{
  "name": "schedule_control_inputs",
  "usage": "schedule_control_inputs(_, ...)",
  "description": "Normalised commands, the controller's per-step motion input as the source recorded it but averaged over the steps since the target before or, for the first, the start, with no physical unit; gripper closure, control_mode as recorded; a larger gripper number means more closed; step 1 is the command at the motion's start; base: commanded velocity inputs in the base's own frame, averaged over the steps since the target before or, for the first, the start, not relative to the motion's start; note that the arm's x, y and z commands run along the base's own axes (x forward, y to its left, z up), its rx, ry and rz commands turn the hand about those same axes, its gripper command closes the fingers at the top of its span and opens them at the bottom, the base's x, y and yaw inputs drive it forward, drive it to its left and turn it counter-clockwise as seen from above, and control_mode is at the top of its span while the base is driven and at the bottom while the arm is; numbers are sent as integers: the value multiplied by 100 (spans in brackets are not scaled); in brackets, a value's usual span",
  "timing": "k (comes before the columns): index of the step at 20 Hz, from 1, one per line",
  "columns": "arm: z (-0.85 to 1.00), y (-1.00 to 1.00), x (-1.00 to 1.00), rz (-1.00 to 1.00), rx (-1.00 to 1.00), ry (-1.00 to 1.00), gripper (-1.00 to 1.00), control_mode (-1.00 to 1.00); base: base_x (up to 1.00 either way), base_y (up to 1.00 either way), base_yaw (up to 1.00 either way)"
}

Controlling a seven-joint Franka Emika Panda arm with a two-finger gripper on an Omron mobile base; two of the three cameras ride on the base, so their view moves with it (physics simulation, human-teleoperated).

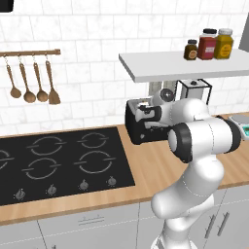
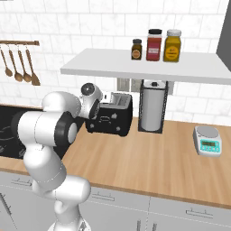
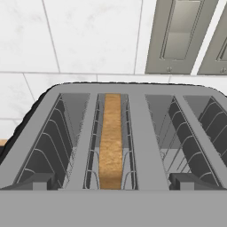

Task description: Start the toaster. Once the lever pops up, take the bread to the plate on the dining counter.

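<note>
The black toaster stands on the wood worktop against the tiled wall, under a shelf. In the hand view I look down on its silvery slotted top. The bread, a tan slice seen edge-on, sits down in the second of four slots from the left; the other slots are empty. My gripper hovers just over the toaster's top at its stove-side end. It is open, with the fingertips wide apart and nothing between them. The plate and the dining counter are out of view.
A black stovetop lies left of the toaster. A paper-towel holder stands right of it, and a small scale farther right. The white shelf overhead carries three jars. Wooden utensils hang on the wall.
</note>
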Motion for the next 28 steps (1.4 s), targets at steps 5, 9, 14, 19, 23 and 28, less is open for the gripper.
schedule_control_inputs(5, 0, 0, 0, 0, 0, 0, -100, -100, 0, 0, 0)
schedule_control_inputs(9, 0, 0, 0, 0, 0, 0, -100, -100, 0, 0, 0)
schedule_control_inputs(14, 0, 0, 0, 0, 0, 0, -100, -100, 0, 0, 0)
schedule_control_inputs(19, 0, 0, 0, 0, 0, 0, -100, -100, 0, 0, 0)
schedule_control_inputs(23, 0, 0, 0, 0, 0, 0, -100, -100, 0, 0, 0)
schedule_control_inputs(28, 0, 0, 0, 0, 0, 0, -100, -100, 0, 0, 0)
